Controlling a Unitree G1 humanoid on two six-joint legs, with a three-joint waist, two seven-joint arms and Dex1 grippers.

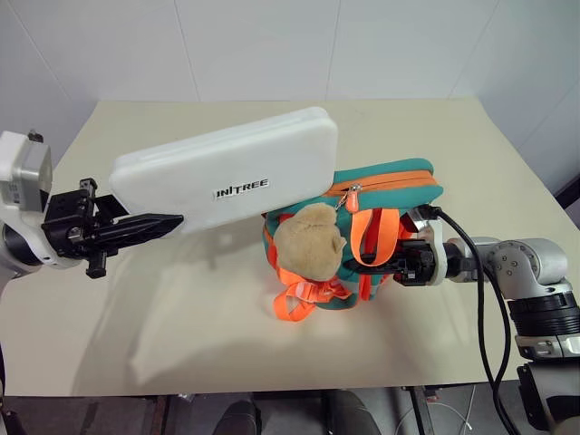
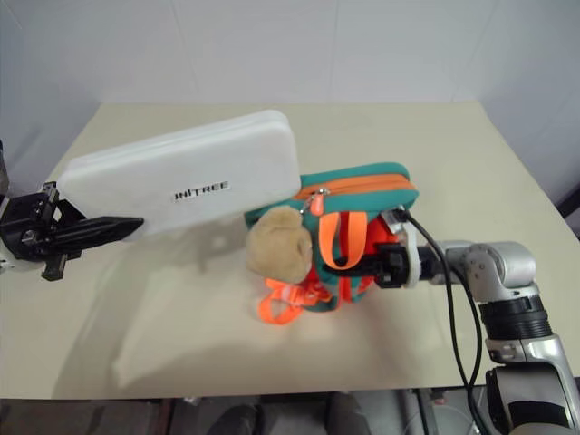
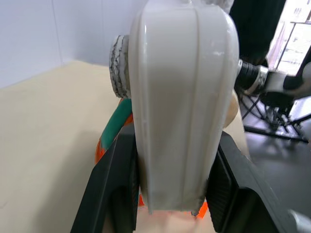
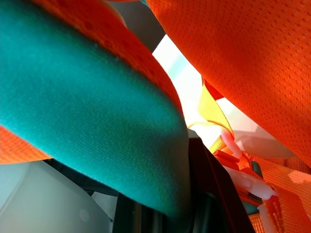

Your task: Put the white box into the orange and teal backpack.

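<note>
- Farther from the head camera: right gripper [image 1: 399, 268], fingers closed on a teal strap [image 4: 97, 111] of the orange and teal backpack [image 1: 385, 195]; pack held in place on the worktop [image 1: 471, 145].
- Left gripper [image 1: 149, 224]: fingers part open, clamped one on each face of the white box [image 1: 231, 172] at its near end, as seen in the left wrist view.
- White box: carried clear of the worktop, slanting up and away from the left fingers; far end over the pack's upper corner, beside the zip. Contact between box and pack cannot be told.
- Backpack: lying between the two sets of fingers, hard against the right ones and well beyond the left ones. Orange zip line [image 1: 390, 184] looks shut or nearly so; no open mouth visible from the head views.
- Progress, as judged: box picked up and brought to the pack, pack secured. Insertion not yet done; box wholly outside.
- Remaining, as judged: opening to be found or widened, far end of box lined up with it, box slid in, left fingers released.
- In the way: tan plush toy [image 1: 308, 240] on the pack's front, just below the box's far end; orange webbing loops [image 1: 304, 294] trailing beneath it. Either likely to snag the box edge.
- Surroundings: worktop otherwise bare; black cable [image 1: 480, 299] running along the right arm, clear of the work.
</note>
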